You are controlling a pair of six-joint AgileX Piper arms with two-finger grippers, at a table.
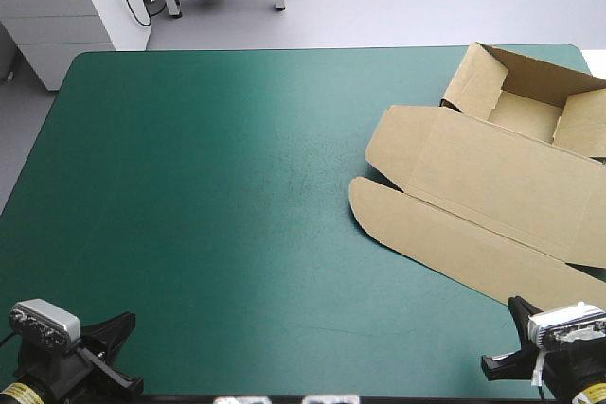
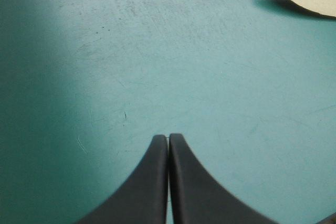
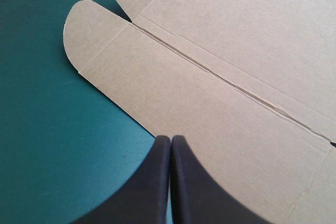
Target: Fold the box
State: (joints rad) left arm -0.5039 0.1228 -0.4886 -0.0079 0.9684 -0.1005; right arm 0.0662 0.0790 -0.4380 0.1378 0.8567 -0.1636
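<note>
High view: you find the box [image 1: 492,177] by the table's [image 1: 189,186] right edge, tray walls raised, lid flat; judge the folding largely done.
Left wrist view: left gripper [image 2: 168,139] closed, empty, over teal-green cover [image 2: 157,51].
Right wrist view: right gripper [image 3: 170,140] closed, empty, at the box's near edge.

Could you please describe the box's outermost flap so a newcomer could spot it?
On the table, toward its right edge, lies the brown box, lid flat. The flap is the lid's long strip nearest the right gripper, its end rounded, unlike the angled tab beside.
</note>
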